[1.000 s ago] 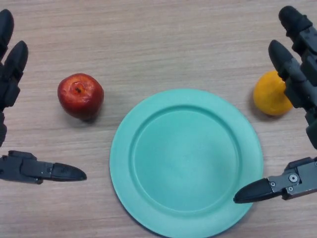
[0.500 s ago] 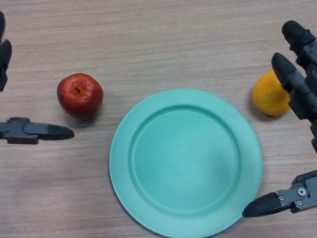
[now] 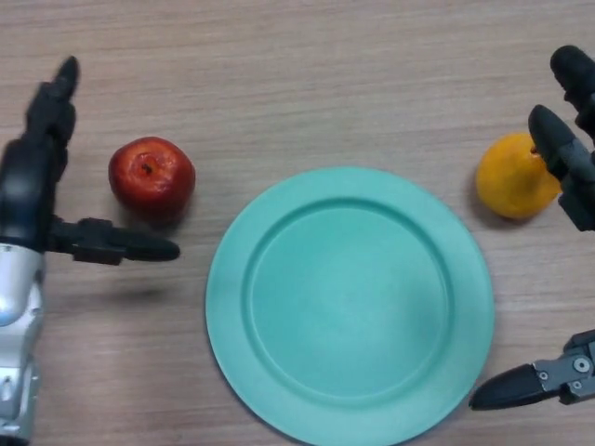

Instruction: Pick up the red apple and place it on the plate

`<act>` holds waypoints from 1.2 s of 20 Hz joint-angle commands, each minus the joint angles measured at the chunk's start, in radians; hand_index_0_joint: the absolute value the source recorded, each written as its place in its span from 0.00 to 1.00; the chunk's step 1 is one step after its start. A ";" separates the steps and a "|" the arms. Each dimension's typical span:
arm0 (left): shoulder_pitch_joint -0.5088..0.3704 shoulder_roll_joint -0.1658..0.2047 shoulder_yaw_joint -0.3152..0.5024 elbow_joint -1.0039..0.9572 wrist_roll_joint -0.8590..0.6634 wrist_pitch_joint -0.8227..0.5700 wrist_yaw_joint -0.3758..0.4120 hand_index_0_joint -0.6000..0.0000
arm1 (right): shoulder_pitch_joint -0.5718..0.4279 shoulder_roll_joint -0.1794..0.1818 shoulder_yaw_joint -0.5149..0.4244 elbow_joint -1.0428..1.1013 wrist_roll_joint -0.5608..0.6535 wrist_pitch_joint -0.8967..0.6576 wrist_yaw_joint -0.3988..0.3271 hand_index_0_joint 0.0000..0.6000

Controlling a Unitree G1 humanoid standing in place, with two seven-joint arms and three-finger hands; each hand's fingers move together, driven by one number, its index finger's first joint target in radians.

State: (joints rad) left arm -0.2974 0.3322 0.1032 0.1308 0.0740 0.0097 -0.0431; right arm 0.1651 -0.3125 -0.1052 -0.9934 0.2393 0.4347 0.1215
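A wooden table (image 3: pixel 307 84) with a pale, fine grain running across it is being viewed from above, and it is filling the whole view; nothing of the room beyond it is being shown. A round green plate (image 3: pixel 349 302) is lying flat on the wood near the middle, slightly towards the near edge. The red apple (image 3: pixel 152 175) is resting on the bare table to the left of the plate, near its rim but apart from it, with its stem dimple turned upward. An orange fruit (image 3: pixel 513 188) is sitting on the table to the right of the plate, also clear of the rim.

The left hand (image 3: pixel 37 186) is being held just left of the apple with its fingers spread wide: the fingers are pointing away along the far left side of the fruit, while the thumb is reaching out across the table just in front of it. No contact with the apple is being shown. The right hand (image 3: pixel 569 158) is being held wide open at the right edge, its fingers overlapping the orange fruit's right side and its thumb lying just off the plate's lower right rim.
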 commanded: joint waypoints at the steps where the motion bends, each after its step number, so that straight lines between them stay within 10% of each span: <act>1: -0.068 0.038 0.032 0.012 0.034 -0.203 0.046 1.00 | 0.009 -0.024 -0.070 -0.054 0.050 -0.188 -0.021 0.00; 4: -0.129 0.033 0.001 0.149 0.106 -0.287 0.077 1.00 | 0.026 -0.013 -0.092 -0.054 0.052 -0.207 -0.013 0.00; 9: -0.174 0.018 -0.009 0.211 0.091 -0.275 0.062 0.00 | 0.048 -0.056 -0.131 -0.054 0.107 -0.231 -0.046 0.00; 19: -0.095 0.036 0.012 -0.068 0.117 -0.154 0.083 0.00 | 0.083 -0.086 -0.138 -0.054 0.122 -0.273 -0.080 0.00; 24: 0.046 -0.101 -0.123 -0.494 0.123 0.021 0.009 0.00 | 0.075 -0.099 -0.161 -0.054 0.144 -0.266 -0.089 0.00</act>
State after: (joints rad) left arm -0.2168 0.2080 -0.0521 -0.3245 0.1908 0.1135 -0.0358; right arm 0.2425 -0.3845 -0.1918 -0.9932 0.3633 0.3185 0.0605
